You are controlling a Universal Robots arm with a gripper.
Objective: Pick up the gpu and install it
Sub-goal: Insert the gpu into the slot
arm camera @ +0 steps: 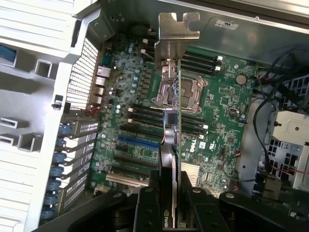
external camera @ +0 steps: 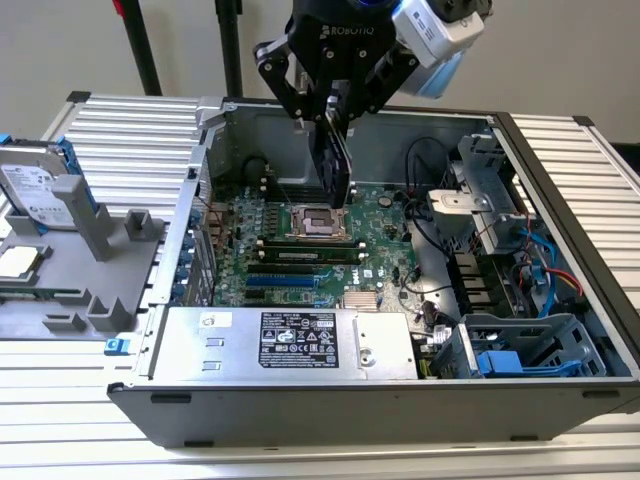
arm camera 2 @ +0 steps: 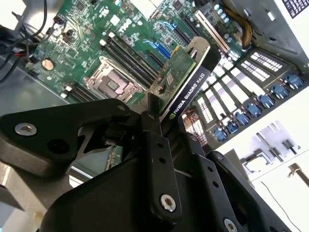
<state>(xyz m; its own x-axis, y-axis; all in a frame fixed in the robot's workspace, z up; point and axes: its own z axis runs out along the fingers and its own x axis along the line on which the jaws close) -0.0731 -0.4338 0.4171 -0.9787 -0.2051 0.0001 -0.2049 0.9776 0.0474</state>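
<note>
Pincer (external camera: 336,115) clamped on the gpu (external camera: 340,170), I have the card hanging level over the motherboard (external camera: 385,215), probably to keep its connector edge free

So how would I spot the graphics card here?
Find the open computer case. Above its green motherboard hangs the black gripper, shut on the gpu. It is the only thin card held in the air, silver bracket at its free end; the memory sticks sit slotted below.
</note>
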